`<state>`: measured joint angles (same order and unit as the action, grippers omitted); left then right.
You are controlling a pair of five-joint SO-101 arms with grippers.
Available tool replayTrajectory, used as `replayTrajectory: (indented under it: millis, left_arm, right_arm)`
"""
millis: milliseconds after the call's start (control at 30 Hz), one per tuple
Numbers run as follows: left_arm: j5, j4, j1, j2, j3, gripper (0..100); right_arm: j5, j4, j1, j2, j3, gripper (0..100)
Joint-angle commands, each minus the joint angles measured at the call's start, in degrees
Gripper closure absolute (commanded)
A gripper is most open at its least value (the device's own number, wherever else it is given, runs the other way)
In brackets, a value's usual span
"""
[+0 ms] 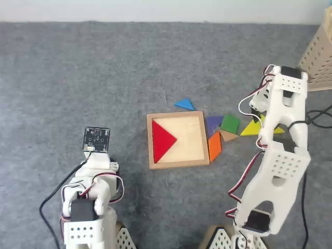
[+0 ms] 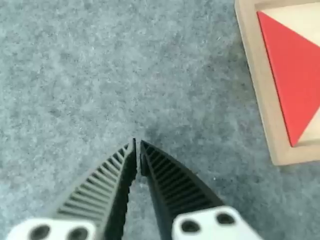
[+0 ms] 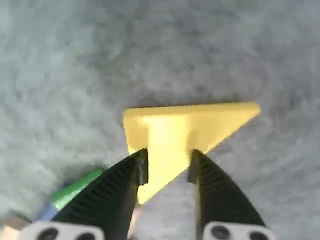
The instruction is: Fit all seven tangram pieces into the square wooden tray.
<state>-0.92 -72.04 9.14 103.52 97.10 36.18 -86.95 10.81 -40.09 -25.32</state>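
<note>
The square wooden tray [image 1: 179, 164] lies mid-table with a red triangle [image 1: 162, 140] in its left half. Loose pieces lie around it: a blue triangle [image 1: 184, 104] behind it, then purple [image 1: 213, 123], green [image 1: 230, 123], brown [image 1: 226, 135] and orange [image 1: 214, 146] pieces to its right. Farther right lies the yellow triangle [image 1: 252, 127]. My right gripper [image 3: 167, 167] is open just over the yellow triangle [image 3: 175, 125], a finger on each side of its middle. My left gripper [image 2: 137, 146] is shut and empty over bare mat, left of the tray [image 2: 255, 85] and red triangle [image 2: 295, 65].
Grey felt covers the table. A beige perforated block [image 1: 319, 52] stands at the far right, behind the right arm [image 1: 277, 155]. The left arm [image 1: 88, 202] sits near the front left. The green piece [image 3: 75, 190] lies close beside the right gripper.
</note>
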Motion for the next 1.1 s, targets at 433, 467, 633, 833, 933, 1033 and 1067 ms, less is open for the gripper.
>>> replayTrajectory:
  millis: [433,467,633,833,933,1033,1067]
  left_arm:
    - [-0.1,-0.4,-0.2,1.1,-0.6,98]
    - [-0.1,-0.4,-0.2,1.1,-0.6,98]
    - [-0.1,-0.4,-0.2,1.1,-0.6,98]
    - [-0.1,-0.4,-0.2,1.1,-0.6,98]
    - [-0.1,-0.4,-0.2,1.1,-0.6,98]
    - [-0.1,-0.4,-0.2,1.1,-0.6,98]
    - [-0.1,-0.4,-0.2,1.1,-0.6,98]
  right_arm:
    - [-14.5,-5.1,4.9,-4.5,-3.5,91.9]
    - [-16.4,-5.1,5.9,-4.4,-3.6,91.9]
    - [-31.5,-6.8,9.0,-2.2,-3.6,92.2]
    - [-29.6,-8.9,9.7,-1.9,-3.3,92.2]
    - [-25.1,-9.9,9.8,-0.9,-3.6,92.2]
    - [-20.5,-8.8,9.3,3.2,-3.6,92.3]
    - [-19.3,-8.7,9.2,5.0,-3.6,92.3]
